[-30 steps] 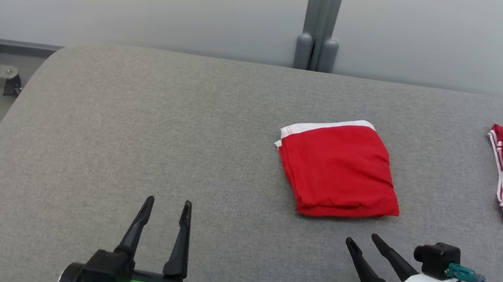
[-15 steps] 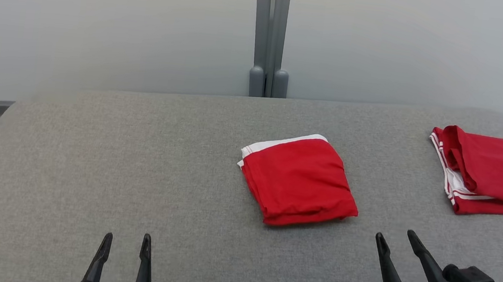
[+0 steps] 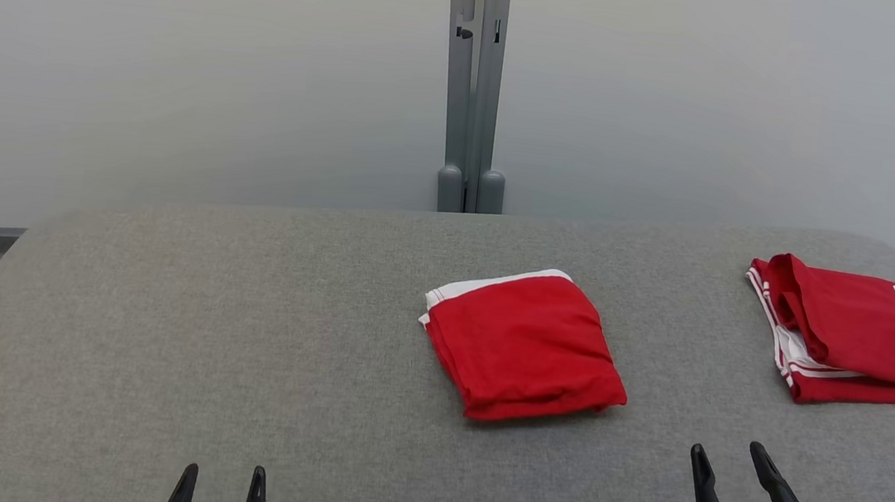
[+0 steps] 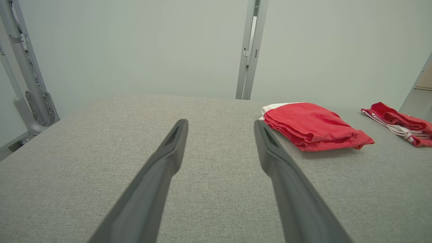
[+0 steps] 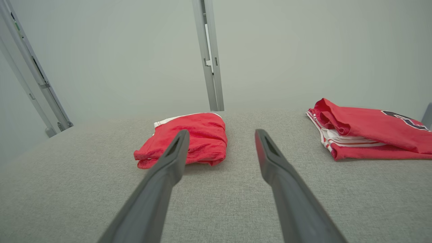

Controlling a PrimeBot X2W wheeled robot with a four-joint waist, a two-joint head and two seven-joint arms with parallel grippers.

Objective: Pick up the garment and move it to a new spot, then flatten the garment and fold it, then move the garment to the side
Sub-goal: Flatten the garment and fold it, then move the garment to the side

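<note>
From here I see the folded red garment (image 3: 525, 344) lying flat on the grey table (image 3: 198, 325), roughly midway between the left and right edges and somewhat nearer the far edge. Its white band is turned toward the far left, and its layered fold edges face the near left. My left gripper (image 3: 225, 471) sits low toward the near edge on the left side. Its two fingers are spread apart with nothing between them, and their tips hover over bare cloth. The garment is ahead of that gripper and off to its right, well apart from it. In the left wrist view it lies just past the right-hand finger, clear of the gap. My right gripper (image 3: 726, 448) is toward the near edge on the right side, its fingers also spread and empty. The garment is ahead of it and to its left, with a strip of bare table between the fingertips and the garment's near right corner. In the right wrist view the left-hand fingertip overlaps the middle of the garment, but the garment lies beyond the tip and is not touched. A red jersey (image 3: 863, 336) with white trim and a dark number lies loosely folded at the far right corner, apart from both grippers. A grey post (image 3: 474, 79) rises behind the far edge.
</note>
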